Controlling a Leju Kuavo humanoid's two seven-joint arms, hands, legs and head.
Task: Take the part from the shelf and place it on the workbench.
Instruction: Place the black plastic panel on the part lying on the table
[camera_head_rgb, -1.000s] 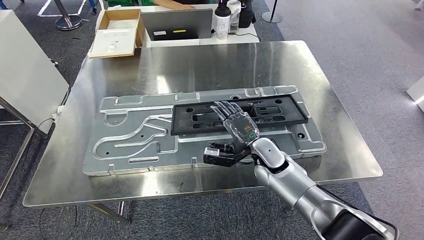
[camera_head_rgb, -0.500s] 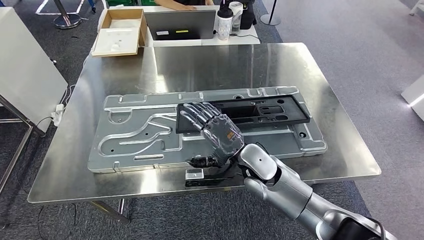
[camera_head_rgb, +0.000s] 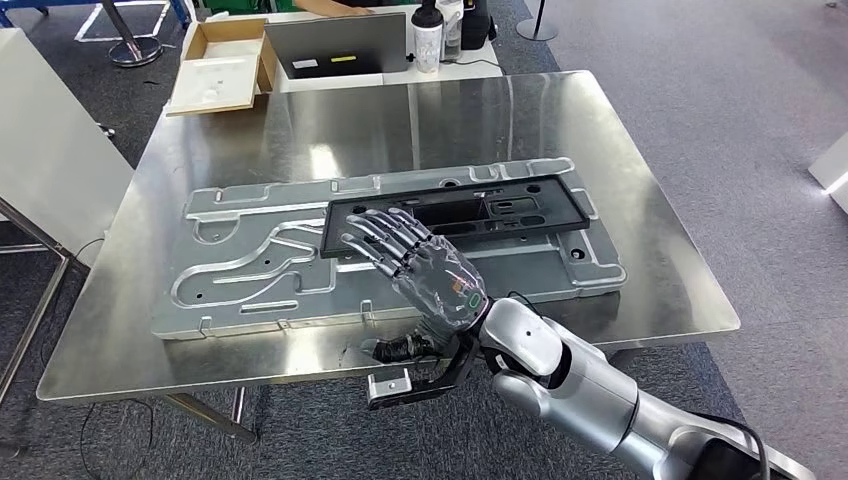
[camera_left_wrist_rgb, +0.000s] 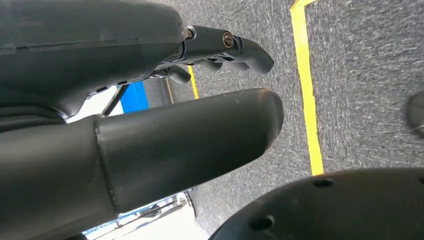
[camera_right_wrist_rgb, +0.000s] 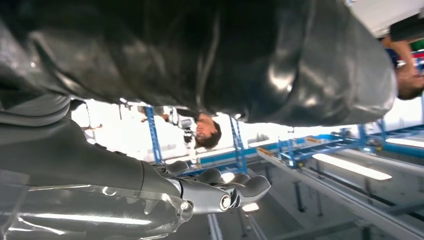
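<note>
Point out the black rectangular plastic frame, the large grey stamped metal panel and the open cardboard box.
black rectangular plastic frame (camera_head_rgb: 560, 213): head view, its right end rail.
large grey stamped metal panel (camera_head_rgb: 250, 270): head view, its grooved left half.
open cardboard box (camera_head_rgb: 215, 80): head view, its white inside.

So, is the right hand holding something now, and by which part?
Nothing is held: the right hand hovers with fingers spread above the black part, which lies on the workbench.

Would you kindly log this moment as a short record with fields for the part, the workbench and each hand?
part: black rectangular frame lying flat on the grey metal panel
workbench: steel table carrying the panel
right hand: open, fingers spread above the frame's near left end, holding nothing
left hand: hanging over grey carpet with a yellow line, nothing seen in it
background: open cardboard box, laptop, bottle
</note>
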